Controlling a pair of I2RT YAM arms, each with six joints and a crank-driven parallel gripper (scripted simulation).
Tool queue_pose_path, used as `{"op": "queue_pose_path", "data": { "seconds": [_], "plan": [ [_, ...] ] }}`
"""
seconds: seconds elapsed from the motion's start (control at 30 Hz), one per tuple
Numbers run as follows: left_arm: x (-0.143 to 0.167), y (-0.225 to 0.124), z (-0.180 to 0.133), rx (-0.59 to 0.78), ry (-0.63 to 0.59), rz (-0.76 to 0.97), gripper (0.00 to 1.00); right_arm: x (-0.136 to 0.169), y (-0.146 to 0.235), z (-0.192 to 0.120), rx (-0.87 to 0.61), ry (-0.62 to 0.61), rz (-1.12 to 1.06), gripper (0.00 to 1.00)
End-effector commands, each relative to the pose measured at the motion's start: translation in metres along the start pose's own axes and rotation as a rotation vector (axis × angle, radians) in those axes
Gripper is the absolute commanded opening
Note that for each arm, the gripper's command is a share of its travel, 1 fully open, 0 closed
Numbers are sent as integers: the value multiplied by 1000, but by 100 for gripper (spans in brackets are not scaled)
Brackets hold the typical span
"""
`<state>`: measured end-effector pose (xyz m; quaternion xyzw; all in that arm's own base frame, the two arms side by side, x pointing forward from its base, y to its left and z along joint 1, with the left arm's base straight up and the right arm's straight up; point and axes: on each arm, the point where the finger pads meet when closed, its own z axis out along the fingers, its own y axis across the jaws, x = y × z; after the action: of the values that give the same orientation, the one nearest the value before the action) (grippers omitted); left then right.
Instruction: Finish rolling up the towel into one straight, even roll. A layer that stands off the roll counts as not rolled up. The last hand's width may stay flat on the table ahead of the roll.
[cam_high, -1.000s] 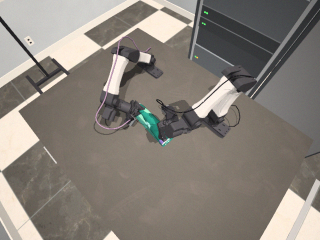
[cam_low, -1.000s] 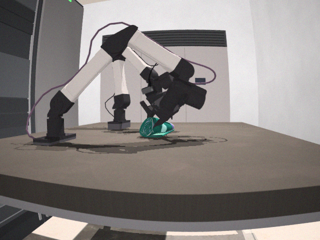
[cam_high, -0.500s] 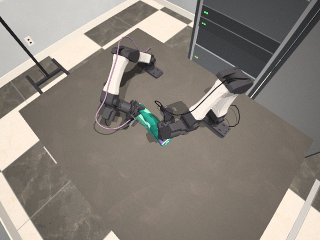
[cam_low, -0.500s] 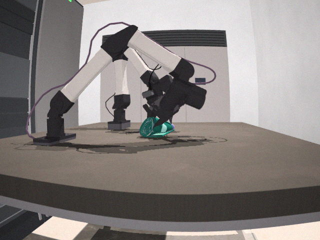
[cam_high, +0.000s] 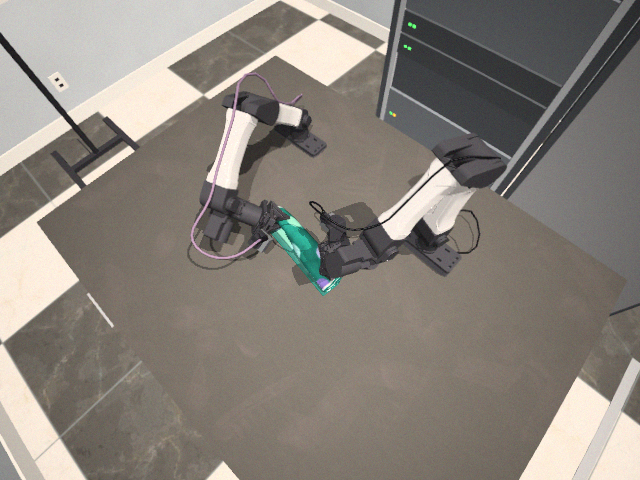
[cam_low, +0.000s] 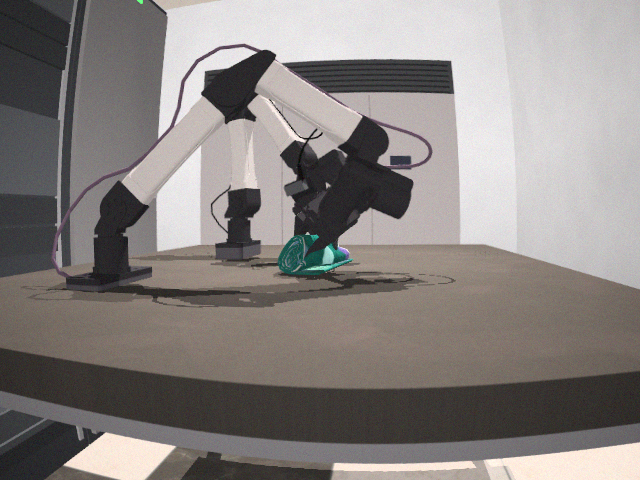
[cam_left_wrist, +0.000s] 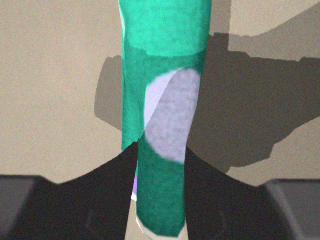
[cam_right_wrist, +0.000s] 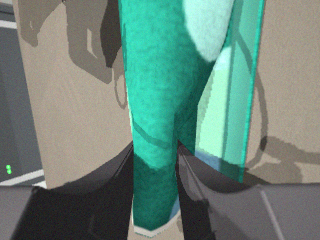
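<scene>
Brown tabletop with a partly rolled towel, one end in each gripper

Brown tabletop (cam_high: 413, 361) (cam_low: 310, 330) (cam_left_wrist: 50, 100) (cam_right_wrist: 75, 150) over a floor of dark and cream tiles; a dark equipment cabinet (cam_high: 388, 77) (cam_low: 118, 103) with green indicator lights stands beyond one edge. The green towel (cam_high: 299, 245) (cam_low: 295, 255) (cam_left_wrist: 170, 110) (cam_right_wrist: 155, 90), patterned with pale and violet patches, lies on the tabletop between the two arms as a slanting roll in the top view. Its spiral of layers is visible at the near end in the exterior view. A flat strip (cam_low: 330, 267) (cam_left_wrist: 131, 100) (cam_right_wrist: 245, 100) of the same cloth extends along one long side of the roll.

Left gripper (cam_high: 325, 268) (cam_low: 306, 219) (cam_left_wrist: 161, 150): closed on one end of the towel, with dark fingers on both sides of the cloth in its wrist view. The exterior view largely conceals its fingers. Right gripper (cam_high: 273, 229) (cam_low: 312, 248) (cam_right_wrist: 156, 147): clamped on the opposite end; the cloth tapers where it passes between the fingers.

A black cable (cam_high: 356, 228) runs along the left arm, and a pinkish-purple cable (cam_high: 214, 180) (cam_low: 180, 93) loops over the right arm. Cast shadows surround the roll.
</scene>
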<state>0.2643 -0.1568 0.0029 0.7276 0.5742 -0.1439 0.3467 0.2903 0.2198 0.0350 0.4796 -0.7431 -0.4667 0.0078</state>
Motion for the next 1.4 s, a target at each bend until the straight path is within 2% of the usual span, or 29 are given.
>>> {"op": "queue_pose_path", "data": {
  "seconds": [0.0, 0.4, 0.47, 0.53, 0.97, 1.13, 1.37],
  "plan": [
    [2, 3, 3, -7, 6, -3, 35, 8, -11, 6, -5, 18, 5, 31],
    [2, 3, 3, -7, 6, -3, 30, 8, -11, 6, -5, 18, 5, 31],
    [2, 3, 3, -7, 6, -3, 30, 7, -10, 6, -5, 18, 5, 38],
    [2, 3, 3, -7, 6, -3, 30, 7, -10, 6, -5, 18, 5, 38],
    [2, 3, 3, -7, 6, -3, 30, 2, -2, -1, -5, 18, 5, 85],
    [2, 3, 3, -7, 6, -3, 30, 2, -2, -6, -5, 18, 5, 85],
    [2, 3, 3, -7, 6, -3, 30, 2, -2, -42, -5, 18, 5, 85]
  ]
}}
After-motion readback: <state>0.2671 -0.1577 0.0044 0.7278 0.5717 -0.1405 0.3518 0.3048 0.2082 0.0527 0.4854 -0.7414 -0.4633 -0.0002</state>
